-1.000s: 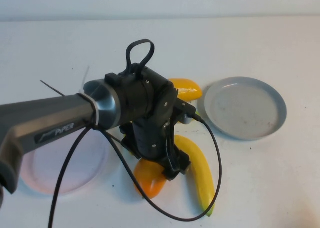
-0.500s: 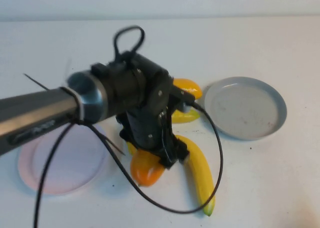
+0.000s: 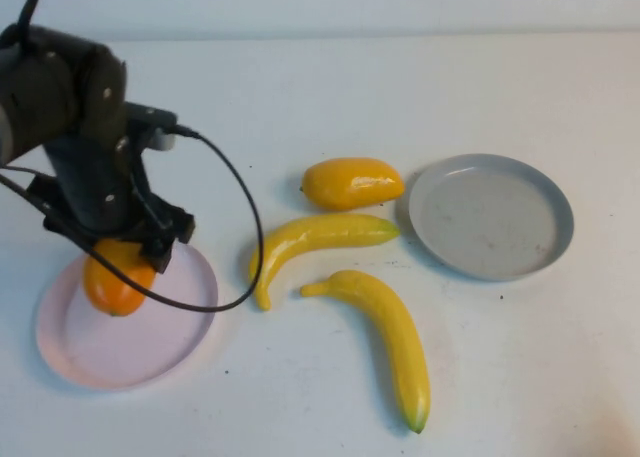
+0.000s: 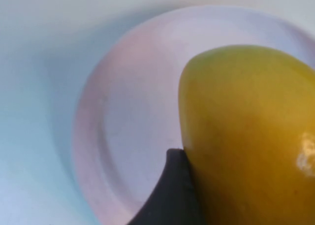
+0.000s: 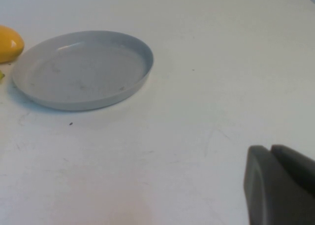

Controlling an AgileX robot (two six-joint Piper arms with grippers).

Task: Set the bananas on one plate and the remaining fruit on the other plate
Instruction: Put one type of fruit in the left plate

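Observation:
My left gripper [image 3: 118,255] is shut on an orange-yellow mango-like fruit [image 3: 113,280] and holds it over the pale pink plate [image 3: 150,337]. In the left wrist view the fruit [image 4: 246,136] fills the lower right of the frame beside one dark finger [image 4: 172,195], with the pink plate [image 4: 123,131] beneath. The second mango-like fruit [image 3: 352,182] lies on the table left of the empty grey plate [image 3: 490,215]. Two bananas [image 3: 320,235] [image 3: 385,332] lie mid-table. My right gripper [image 5: 280,185] is shut and empty, low over the table near the grey plate [image 5: 83,70].
The left arm's black cable [image 3: 245,227] loops over the table between the pink plate and the bananas. The second fruit's end shows at the edge of the right wrist view [image 5: 9,43]. Bare white table lies to the right of the grey plate.
My left arm has swung from the table's middle to the left, carrying the orange-yellow fruit from beside the bananas to over the pink plate. Both bananas are now uncovered.

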